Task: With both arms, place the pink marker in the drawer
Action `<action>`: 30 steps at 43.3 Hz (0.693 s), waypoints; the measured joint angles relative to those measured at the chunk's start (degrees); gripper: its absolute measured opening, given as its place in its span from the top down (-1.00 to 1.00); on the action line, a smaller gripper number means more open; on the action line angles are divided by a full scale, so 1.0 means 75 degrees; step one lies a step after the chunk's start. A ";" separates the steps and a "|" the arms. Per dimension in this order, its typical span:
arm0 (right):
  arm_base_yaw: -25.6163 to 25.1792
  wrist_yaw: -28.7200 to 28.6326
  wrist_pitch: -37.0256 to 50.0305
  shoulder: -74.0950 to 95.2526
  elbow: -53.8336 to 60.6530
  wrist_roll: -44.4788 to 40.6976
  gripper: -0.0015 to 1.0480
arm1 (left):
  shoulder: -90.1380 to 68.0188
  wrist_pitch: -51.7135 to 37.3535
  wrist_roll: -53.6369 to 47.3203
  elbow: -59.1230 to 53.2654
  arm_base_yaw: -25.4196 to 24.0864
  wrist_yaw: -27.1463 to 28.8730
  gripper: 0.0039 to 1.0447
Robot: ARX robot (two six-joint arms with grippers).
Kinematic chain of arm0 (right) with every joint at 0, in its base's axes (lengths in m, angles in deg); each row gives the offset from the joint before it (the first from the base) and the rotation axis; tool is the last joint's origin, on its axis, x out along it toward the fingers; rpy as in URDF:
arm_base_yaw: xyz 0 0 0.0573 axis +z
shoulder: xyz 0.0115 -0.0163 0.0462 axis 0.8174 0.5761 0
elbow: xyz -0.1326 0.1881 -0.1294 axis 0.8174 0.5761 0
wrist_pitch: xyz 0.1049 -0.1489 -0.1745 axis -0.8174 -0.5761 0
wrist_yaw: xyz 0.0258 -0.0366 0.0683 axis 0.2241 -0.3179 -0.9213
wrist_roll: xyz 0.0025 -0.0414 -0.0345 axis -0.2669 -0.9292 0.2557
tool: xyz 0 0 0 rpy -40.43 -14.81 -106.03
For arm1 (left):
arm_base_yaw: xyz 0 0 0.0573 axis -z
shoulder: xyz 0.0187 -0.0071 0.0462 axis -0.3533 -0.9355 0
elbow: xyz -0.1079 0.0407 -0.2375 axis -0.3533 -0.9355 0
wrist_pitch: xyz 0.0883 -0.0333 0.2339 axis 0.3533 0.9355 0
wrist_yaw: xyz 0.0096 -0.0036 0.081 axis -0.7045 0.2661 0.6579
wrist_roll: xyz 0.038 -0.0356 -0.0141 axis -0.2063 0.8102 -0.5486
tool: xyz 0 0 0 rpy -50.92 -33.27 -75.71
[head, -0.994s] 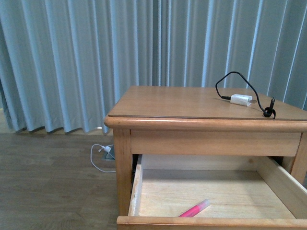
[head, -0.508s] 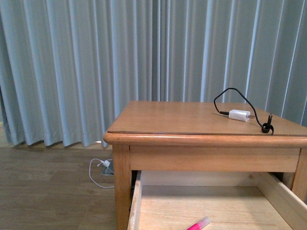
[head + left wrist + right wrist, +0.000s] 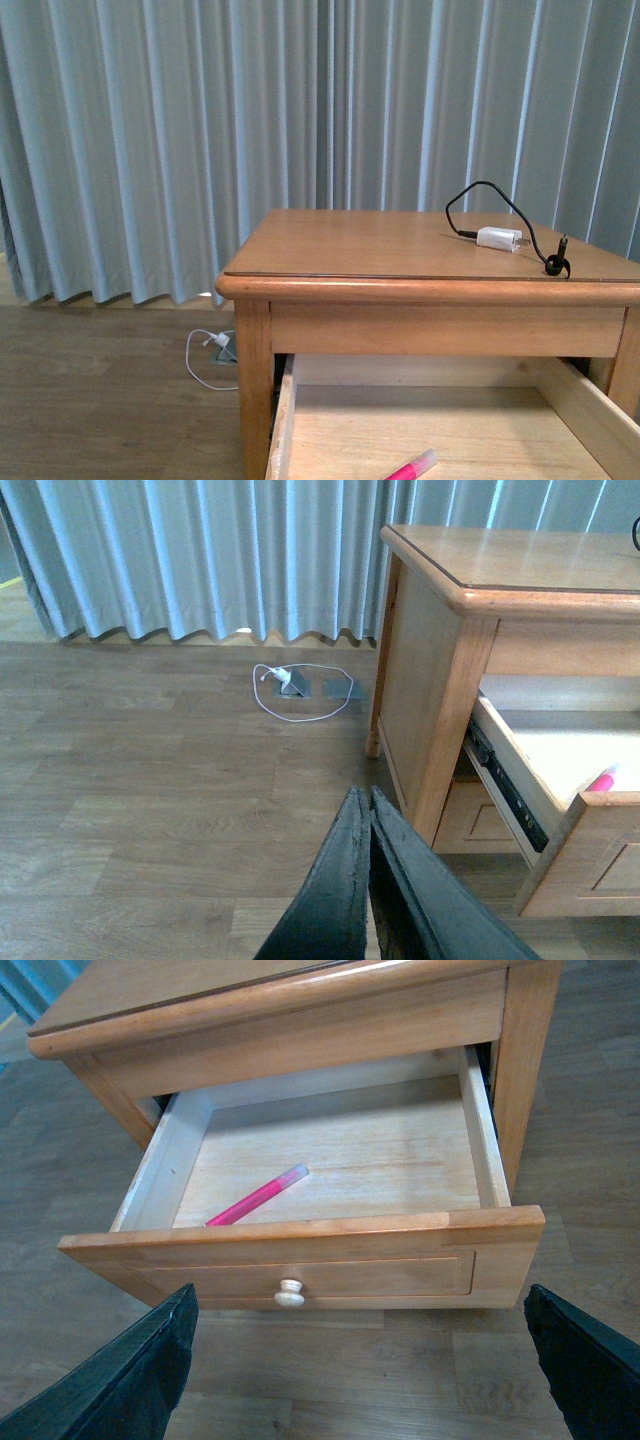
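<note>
While the drawer (image 3: 281, 425) stands pulled out beneath the cabinet (image 3: 400, 235) top, the front view shows a white charger plug (image 3: 499, 239) and its black cable (image 3: 556, 264) lying on that top, with a curtain (image 3: 150, 140) behind. The pink marker (image 3: 412, 467) lies slanted on the drawer bottom, pale end pointing away and to the right. From the left wrist, the left gripper (image 3: 364, 795) hangs over the wooden floor (image 3: 150, 780) beside the cabinet, fingers pressed together with nothing between them. From the right wrist, the right gripper (image 3: 358, 1305) is spread wide above the drawer front and its knob (image 3: 290, 1294). The marker rests inside, near the front board.
</note>
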State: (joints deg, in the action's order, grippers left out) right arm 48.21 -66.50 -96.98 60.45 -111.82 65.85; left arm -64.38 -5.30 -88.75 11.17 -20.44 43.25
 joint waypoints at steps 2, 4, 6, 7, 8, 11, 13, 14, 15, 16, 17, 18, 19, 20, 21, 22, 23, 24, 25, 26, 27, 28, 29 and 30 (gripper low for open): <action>0.0000 0.0009 0.0000 0.0003 0.0000 0.0000 -0.84 | 0.0003 0.0000 0.0000 0.0000 -0.0006 0.0012 0.93; 0.0000 0.0009 0.0000 0.0003 0.0000 0.0000 -0.84 | 0.0006 0.0000 0.0000 0.0000 -0.0006 0.0009 0.93; 0.0000 0.0006 0.0000 0.0003 0.0000 0.0000 -0.84 | 0.0006 0.0000 0.0000 0.0000 -0.0006 0.0012 0.93; 0.0000 0.0006 0.0000 0.0003 0.0000 0.0000 -0.84 | 0.0006 0.0000 0.0000 0.0000 -0.0006 0.0009 0.93; 0.0000 0.0006 0.0000 0.0003 0.0000 0.0000 -0.84 | 0.0006 0.0000 0.0000 0.0000 -0.0006 0.0006 0.93; 0.0000 0.0006 0.0000 0.0003 0.0000 0.0000 -0.84 | 0.0006 0.0000 0.0000 0.0000 -0.0006 0.0006 0.93; 0.0000 0.0023 0.0006 0.0000 0.0003 0.0009 -0.84 | 0.0006 0.0000 0.0000 0.0000 -0.0006 0.0006 0.87; 0.0087 0.0300 0.0137 -0.0020 0.0038 0.0105 -0.84 | 0.0006 0.0000 0.0000 0.0000 -0.0006 0.0006 0.77; 0.0207 0.0667 0.0198 -0.0026 0.0047 0.0166 -0.84 | 0.0006 0.0000 0.0000 0.0000 -0.0006 0.0006 0.66; 0.0303 0.0839 0.0172 0.0000 0.0041 0.0184 -0.84 | 0.0006 0.0000 0.0000 0.0000 -0.0006 0.0009 0.56; 0.0344 0.0842 0.0102 0.0044 0.0029 0.0201 -0.84 | 0.0006 0.0000 0.0000 0.0000 -0.0006 0.0009 0.49; 0.0393 0.0740 -0.0052 0.0149 0.0003 0.0213 -0.84 | 0.0006 0.0000 0.0000 0.0000 -0.0006 0.0006 0.39; 0.0423 0.0667 -0.0131 0.0210 -0.0017 0.0210 -0.84 | 0.0006 0.0000 0.0000 0.0000 -0.0006 0.0009 0.32; 0.0443 0.0536 -0.0239 0.0350 -0.0050 0.0198 -0.84 | 0.0006 0.0000 0.0000 0.0000 -0.0006 0.0006 0.21; 0.0455 0.0431 -0.0312 0.0484 -0.0082 0.0166 -0.84 | 0.0006 0.0000 0.0000 0.0000 -0.0006 0.0006 0.15; 0.0460 0.0271 -0.0440 0.0729 -0.0149 0.0108 -0.84 | 0.0006 0.0000 0.0000 0.0000 -0.0006 0.0003 0.08; 0.0460 0.0163 -0.0533 0.0912 -0.0201 0.0079 -0.84 | 0.0006 0.0000 0.0000 0.0000 -0.0006 0.0006 0.01; 0.0458 0.0076 -0.0577 0.1107 -0.0239 0.0044 -0.84 | 0.0006 0.0000 0.0000 0.0000 -0.0006 0.0006 -0.06; 0.0458 0.0006 -0.0580 0.1303 -0.0274 0.0003 -0.84 | 0.0006 0.0000 0.0000 0.0000 -0.0006 0.0006 -0.13; 0.0449 -0.0020 -0.0580 0.1518 -0.0312 -0.0085 -0.84 | 0.0006 0.0000 0.0000 0.0000 -0.0006 0.0006 -0.20; 0.0440 -0.0038 -0.0580 0.1737 -0.0347 -0.0143 -0.84 | 0.0006 0.0000 0.0000 0.0000 -0.0006 0.0006 -0.30; 0.0417 -0.0067 -0.0574 0.1950 -0.0382 -0.0230 -0.84 | 0.0006 0.0000 0.0000 0.0000 -0.0006 0.0006 -0.37; 0.0385 -0.0117 -0.0571 0.2159 -0.0420 -0.0326 -0.84 | 0.0006 0.0000 0.0000 0.0000 -0.0006 0.0006 -0.44; 0.0347 -0.0166 -0.0574 0.2369 -0.0463 -0.0405 -0.84 | 0.0006 0.0000 0.0000 0.0000 -0.0006 0.0006 -0.51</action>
State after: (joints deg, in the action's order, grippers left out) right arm 50.81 -67.75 -101.29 78.22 -115.30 62.81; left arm -64.33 -5.30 -88.75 11.17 -20.48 43.30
